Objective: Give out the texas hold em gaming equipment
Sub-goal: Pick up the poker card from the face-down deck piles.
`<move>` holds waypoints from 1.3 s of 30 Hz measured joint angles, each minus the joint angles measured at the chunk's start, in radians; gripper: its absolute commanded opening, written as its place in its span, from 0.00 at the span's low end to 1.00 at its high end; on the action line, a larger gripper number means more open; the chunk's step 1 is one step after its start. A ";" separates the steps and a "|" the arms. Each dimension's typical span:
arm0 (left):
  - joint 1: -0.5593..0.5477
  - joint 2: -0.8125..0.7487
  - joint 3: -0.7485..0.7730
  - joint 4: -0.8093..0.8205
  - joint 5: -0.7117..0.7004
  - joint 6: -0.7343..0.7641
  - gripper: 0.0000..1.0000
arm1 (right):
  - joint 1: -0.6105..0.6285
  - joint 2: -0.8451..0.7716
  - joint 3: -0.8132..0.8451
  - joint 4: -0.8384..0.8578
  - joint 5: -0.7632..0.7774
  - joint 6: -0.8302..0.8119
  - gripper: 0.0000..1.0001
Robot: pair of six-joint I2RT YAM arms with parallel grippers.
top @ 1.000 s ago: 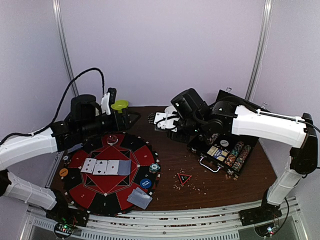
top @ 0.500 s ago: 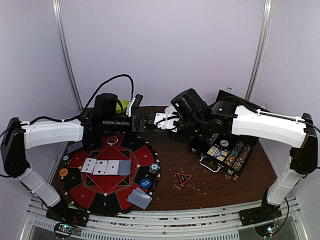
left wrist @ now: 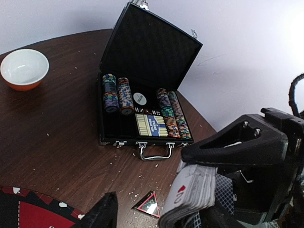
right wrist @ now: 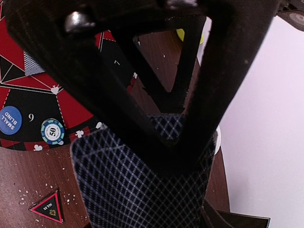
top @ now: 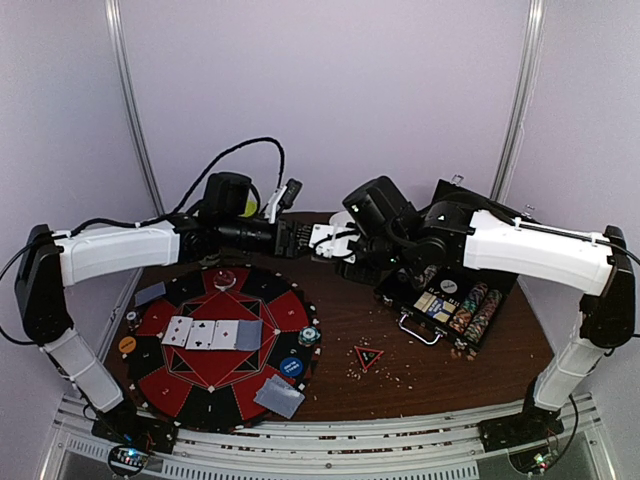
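My right gripper (top: 332, 244) is shut on a thick deck of playing cards (right wrist: 137, 190) with blue checked backs, held above the table's back middle. My left gripper (top: 298, 238) has reached across to it. In the left wrist view its open jaws (left wrist: 156, 216) stand wide, the deck's end (left wrist: 199, 187) close by the right-hand one. The round red-black mat (top: 215, 375) carries a row of cards (top: 212, 334), a blue button (top: 291, 367), a striped chip (top: 309, 335) and an orange button (top: 127, 345). The red-black triangle marker (top: 368, 357) lies on the bare wood.
The black chip case (top: 450, 300) stands open at the right with rows of chips (left wrist: 118, 95) inside. A white-and-orange bowl (left wrist: 23, 69) sits on the wood beyond it. Face-down cards (top: 280, 397) lie at the mat's near edge. Crumbs dot the wood near the marker.
My left arm has swung right from over the mat's far left up to the deck, and its jaws have narrowed. The right arm and deck have not moved.
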 measured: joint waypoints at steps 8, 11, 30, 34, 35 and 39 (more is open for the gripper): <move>-0.005 -0.020 0.038 -0.130 -0.046 0.079 0.51 | -0.002 0.000 0.001 0.000 0.000 0.000 0.44; 0.002 -0.046 0.027 -0.146 -0.063 0.087 0.52 | -0.002 0.000 0.001 0.000 0.000 0.000 0.44; 0.008 -0.117 0.022 -0.193 -0.038 0.167 0.31 | 0.000 0.000 0.002 -0.001 0.000 0.000 0.44; 0.008 -0.111 0.026 -0.203 -0.027 0.175 0.28 | 0.000 0.000 0.002 -0.001 0.000 0.000 0.44; 0.008 -0.108 0.028 -0.203 -0.026 0.175 0.28 | 0.000 0.000 0.002 -0.001 0.000 0.000 0.44; 0.008 -0.090 0.044 -0.209 -0.015 0.181 0.17 | 0.000 0.000 0.002 -0.001 0.000 0.000 0.44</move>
